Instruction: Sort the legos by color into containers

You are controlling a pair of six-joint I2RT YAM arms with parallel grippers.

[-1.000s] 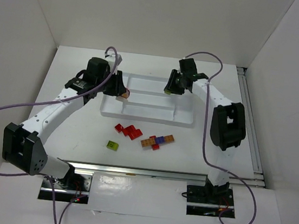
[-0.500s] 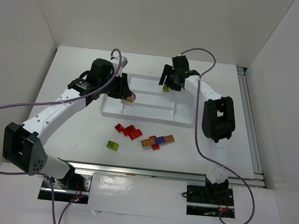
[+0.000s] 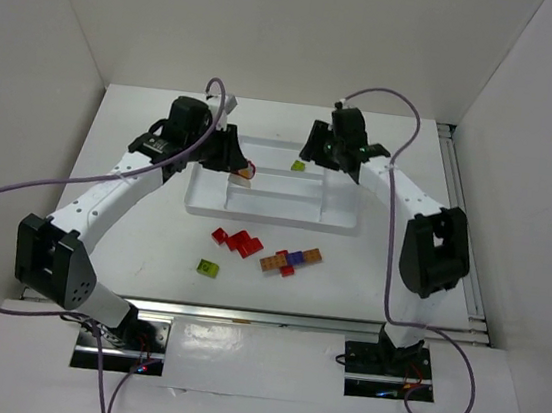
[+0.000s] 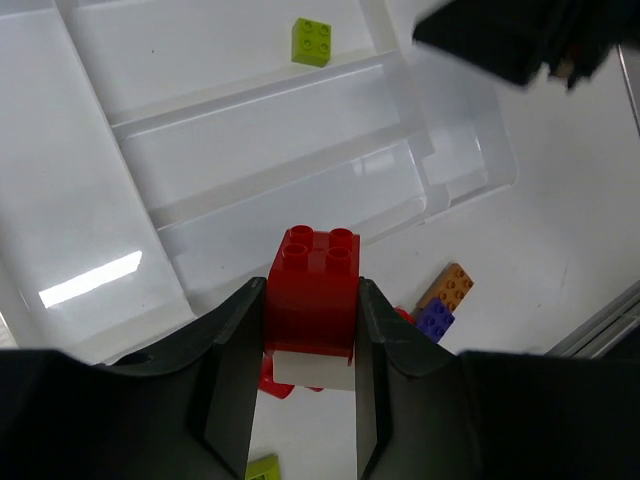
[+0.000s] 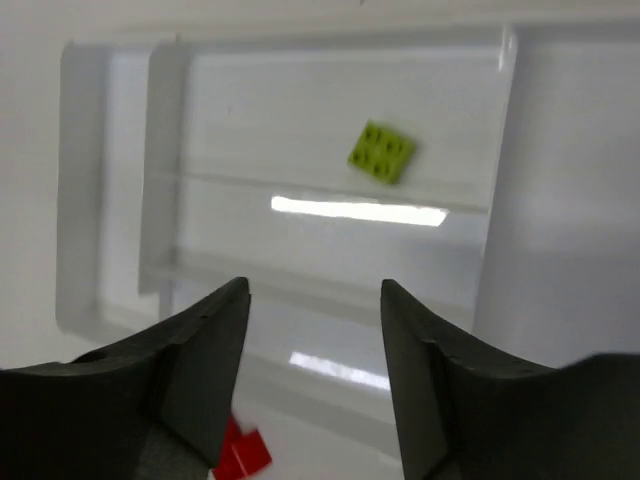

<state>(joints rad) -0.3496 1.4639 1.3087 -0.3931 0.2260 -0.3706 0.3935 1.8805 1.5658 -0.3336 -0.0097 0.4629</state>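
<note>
A lime brick (image 5: 381, 153) lies in the far long compartment of the white tray (image 3: 275, 216), beneath the right gripper (image 5: 312, 290) (jaws apart, empty). Toward the tray's 9 o'clock, the left gripper (image 4: 310, 330) clamps a red brick (image 4: 311, 280). Loose bricks (image 3: 292, 260) dot the table (image 3: 348, 276) at 6 o'clock.

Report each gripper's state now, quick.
Left gripper: shut on a red lego.
Right gripper: open, holding nothing; a lime lego lies in the tray beyond it.
</note>
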